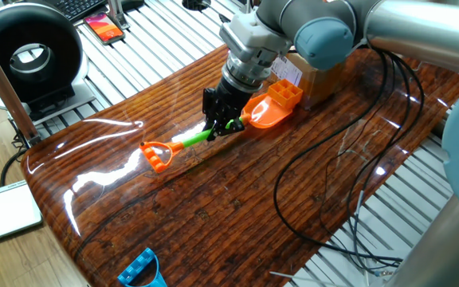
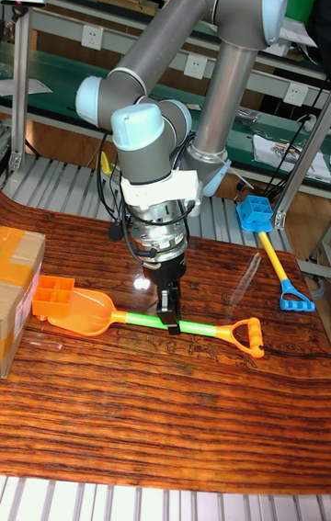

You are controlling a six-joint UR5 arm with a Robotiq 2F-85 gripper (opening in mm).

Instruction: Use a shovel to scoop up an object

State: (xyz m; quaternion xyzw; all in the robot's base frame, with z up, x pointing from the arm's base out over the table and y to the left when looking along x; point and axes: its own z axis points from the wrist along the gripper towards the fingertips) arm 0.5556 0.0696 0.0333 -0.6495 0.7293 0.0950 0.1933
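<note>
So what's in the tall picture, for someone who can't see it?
A grey robot arm's fingers grip the green shaft of an orange toy shovel lying on a wooden table. The shovel's blade touches a small orange grid block beside a cardboard box.

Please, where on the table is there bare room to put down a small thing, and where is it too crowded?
Bare wood lies between the shovel and the near table edge, left of the black cables. It is crowded at the far corner: gripper, orange block and cardboard box sit close together.
</note>
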